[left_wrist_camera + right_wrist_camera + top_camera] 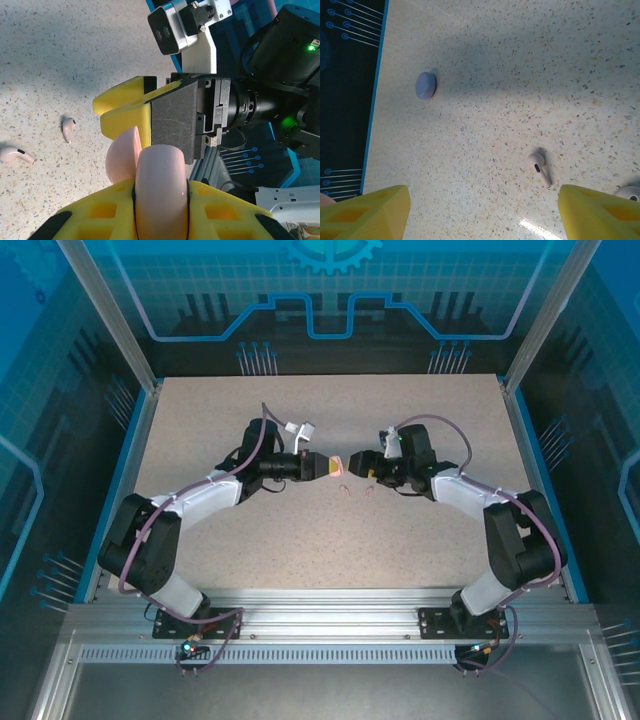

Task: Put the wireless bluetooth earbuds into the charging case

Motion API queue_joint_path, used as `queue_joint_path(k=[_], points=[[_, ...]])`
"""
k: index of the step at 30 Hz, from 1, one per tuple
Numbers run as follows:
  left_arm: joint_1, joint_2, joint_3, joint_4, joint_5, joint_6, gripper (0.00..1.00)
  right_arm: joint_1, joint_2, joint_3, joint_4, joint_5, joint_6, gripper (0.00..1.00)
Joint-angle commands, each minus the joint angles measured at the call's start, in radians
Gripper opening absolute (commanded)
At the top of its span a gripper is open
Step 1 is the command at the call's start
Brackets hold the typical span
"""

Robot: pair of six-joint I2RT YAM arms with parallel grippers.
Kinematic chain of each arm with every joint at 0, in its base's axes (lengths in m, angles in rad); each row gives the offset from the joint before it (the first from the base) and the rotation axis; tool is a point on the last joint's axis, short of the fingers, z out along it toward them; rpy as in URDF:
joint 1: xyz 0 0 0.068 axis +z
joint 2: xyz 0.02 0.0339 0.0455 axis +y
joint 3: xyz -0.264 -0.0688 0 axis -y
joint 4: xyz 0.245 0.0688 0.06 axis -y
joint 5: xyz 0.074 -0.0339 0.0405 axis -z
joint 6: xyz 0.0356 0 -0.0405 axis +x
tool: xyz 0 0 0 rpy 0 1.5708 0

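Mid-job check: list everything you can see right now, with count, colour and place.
charging case: 1, pale pink, clamped between the left gripper's fingers above mid-table
earbuds: 2, pale pink, lying loose on the table near the grippers, one beside the other
rounded object: 1, lavender, on the table near its blue edge; too small to identify
table: 1, speckled beige
left gripper: 1, yellow fingers, shut on the charging case
right gripper: 1, yellow fingers, open, facing the case

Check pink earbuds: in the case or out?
Out: one pink earbud and a second pink earbud lie on the table, apart from the case in the left gripper.
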Motion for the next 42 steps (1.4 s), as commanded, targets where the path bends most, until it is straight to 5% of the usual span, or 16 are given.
queue_joint_path(k=[1, 11, 42], points=[[-0.004, -0.029, 0.014, 0.025, 0.038, 0.013, 0.0, -0.019, -0.088, -0.038, -0.029, -0.024, -0.014, 0.78], [-0.004, -0.022, 0.033, 0.025, 0.047, 0.014, 0.0, -0.023, -0.185, -0.05, 0.012, -0.179, -0.026, 0.74], [-0.004, -0.024, 0.058, 0.025, 0.057, 0.012, 0.0, 0.049, -0.079, 0.01, 0.04, -0.182, -0.033, 0.49]])
